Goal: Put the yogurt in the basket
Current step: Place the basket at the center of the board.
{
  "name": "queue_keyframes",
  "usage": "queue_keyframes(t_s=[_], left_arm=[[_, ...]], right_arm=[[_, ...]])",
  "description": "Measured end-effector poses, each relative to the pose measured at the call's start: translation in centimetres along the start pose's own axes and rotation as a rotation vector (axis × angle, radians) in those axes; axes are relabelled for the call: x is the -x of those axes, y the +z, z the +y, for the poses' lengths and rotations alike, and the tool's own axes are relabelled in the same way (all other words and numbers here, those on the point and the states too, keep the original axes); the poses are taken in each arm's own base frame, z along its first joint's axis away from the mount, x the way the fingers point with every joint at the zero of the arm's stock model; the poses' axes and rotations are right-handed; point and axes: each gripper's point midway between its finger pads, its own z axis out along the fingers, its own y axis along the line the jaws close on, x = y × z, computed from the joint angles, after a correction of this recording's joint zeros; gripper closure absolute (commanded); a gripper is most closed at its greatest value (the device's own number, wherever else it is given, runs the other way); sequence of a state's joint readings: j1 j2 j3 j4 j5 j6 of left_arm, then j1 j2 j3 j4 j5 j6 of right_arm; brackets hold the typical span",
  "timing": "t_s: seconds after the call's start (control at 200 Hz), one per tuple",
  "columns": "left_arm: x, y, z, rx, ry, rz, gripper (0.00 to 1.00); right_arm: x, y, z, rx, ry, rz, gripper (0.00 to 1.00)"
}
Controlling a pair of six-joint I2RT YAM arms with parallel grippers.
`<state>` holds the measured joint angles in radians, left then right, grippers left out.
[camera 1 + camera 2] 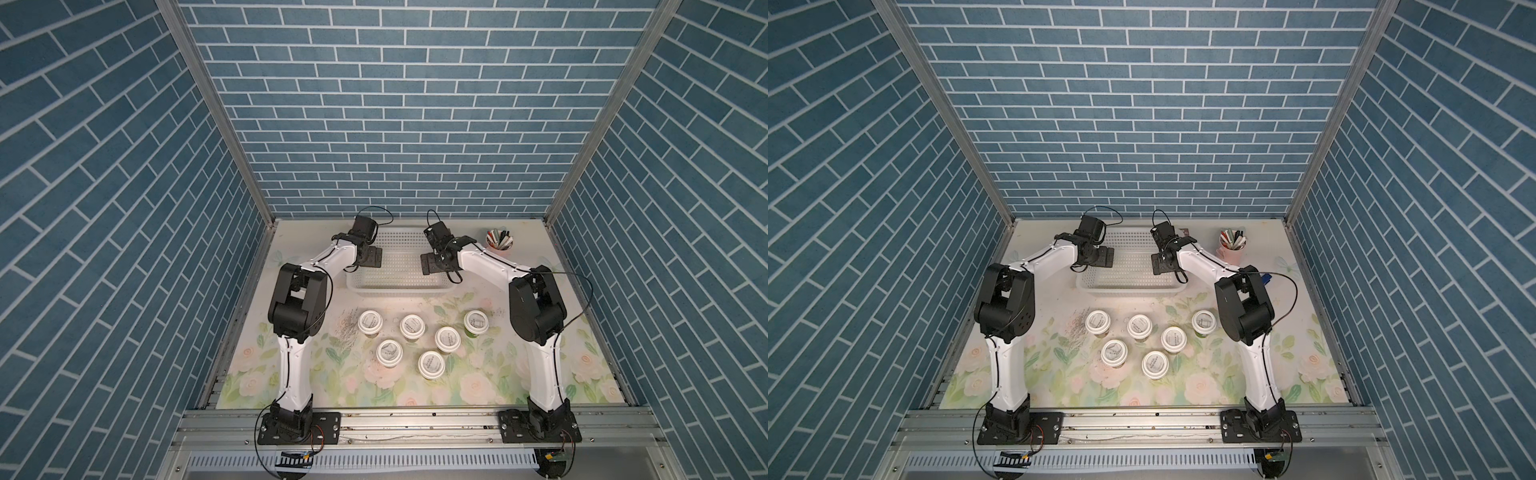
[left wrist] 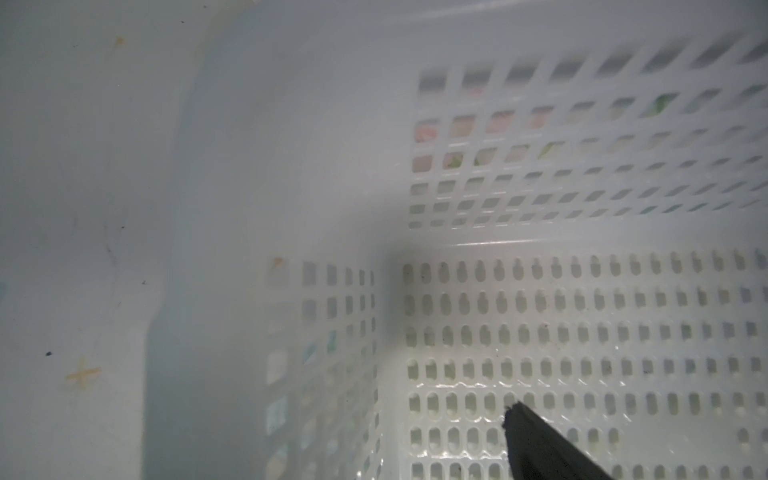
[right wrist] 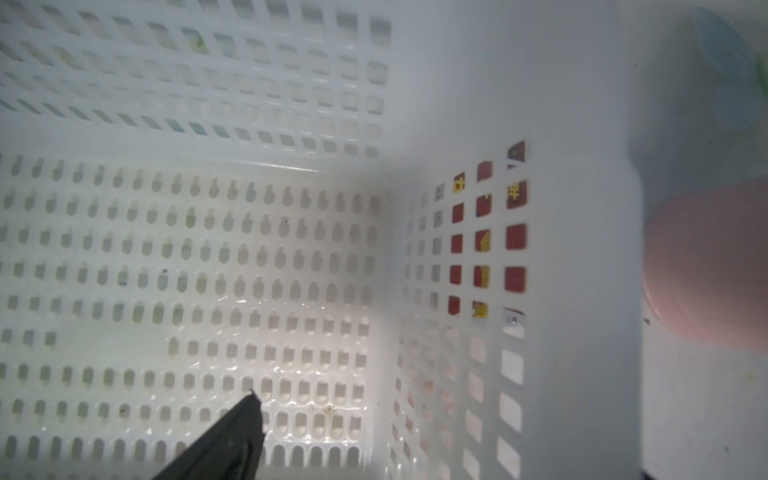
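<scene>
I count six small round yogurt cups (image 1: 370, 322), all alike, each with a wide white lid printed in grey. There is one white rectangular basket (image 1: 399, 291) of perforated plastic. There is one pink cup (image 1: 500, 248); its pens (image 1: 500, 237) are too small for me to number.

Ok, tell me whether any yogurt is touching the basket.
Apart. Both top views show bare table between the basket's front wall and the yogurt; all six stand clear of it.
</scene>
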<state>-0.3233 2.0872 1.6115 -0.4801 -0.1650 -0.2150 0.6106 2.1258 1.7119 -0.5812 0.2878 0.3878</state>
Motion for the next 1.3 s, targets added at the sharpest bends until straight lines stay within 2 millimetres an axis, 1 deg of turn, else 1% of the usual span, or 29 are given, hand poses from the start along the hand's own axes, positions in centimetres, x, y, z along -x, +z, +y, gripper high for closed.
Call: queue_keyframes(t_s=[0.065,0.185,0.26,0.32,0.415,0.64,0.715,0.79,0.88,0.955,1.045,1.12,1.205,1.3], left_arm=[[0.1,-0.1,0.3,0.016,0.000,-0.011,0.00],[-0.3,-0.2,0.8,0.034,-0.001,-0.017,0.00],[-0.5,-0.6,1.0,0.041,-0.002,-0.025,0.00],[-0.2,-1.2,1.2,0.044,-0.006,-0.042,0.00],[0.7,-2.5,1.5,0.043,-0.014,-0.083,0.00],[3.1,-6.4,1.9,0.021,-0.033,-0.204,0.00],[3.6,-7.7,2.1,0.015,-0.038,-0.241,0.00],[3.9,-8.9,2.3,0.008,-0.043,-0.276,0.00],[4.2,-10.6,2.7,0.003,-0.052,-0.321,0.00],[4.5,-12.4,3.1,-0.005,-0.063,-0.365,0.00],[5.1,-15.1,3.6,-0.016,-0.080,-0.433,0.00],[5.7,-17.8,4.1,-0.030,-0.097,-0.498,0.00],[6.2,-20.8,4.4,-0.054,-0.111,-0.562,0.00],[6.6,-23.5,4.5,-0.090,-0.115,-0.615,0.00]], right_arm=[[0.0,0.0,0.0,-0.012,-0.003,-0.006,0.00],[0.3,-0.1,-0.1,-0.033,-0.006,-0.021,0.00],[0.4,-0.2,-0.2,-0.045,-0.007,-0.031,0.00],[0.6,-0.2,-0.2,-0.053,-0.007,-0.041,0.00],[0.9,-0.3,-0.2,-0.066,-0.006,-0.059,0.00],[1.6,-0.7,-0.3,-0.106,-0.013,-0.100,0.00],[1.8,-1.2,-0.3,-0.121,-0.016,-0.117,0.00],[2.4,-2.3,-0.2,-0.133,-0.019,-0.143,0.00],[3.3,-4.2,-0.1,-0.145,-0.029,-0.189,0.00],[4.4,-6.4,0.0,-0.144,-0.029,-0.240,0.00],[5.7,-9.8,0.1,-0.123,-0.021,-0.316,0.00],[6.5,-13.2,0.0,-0.095,-0.008,-0.380,0.00],[6.8,-17.0,-0.5,-0.065,0.010,-0.437,0.00],[6.1,-20.2,-1.3,-0.033,0.024,-0.466,0.00]])
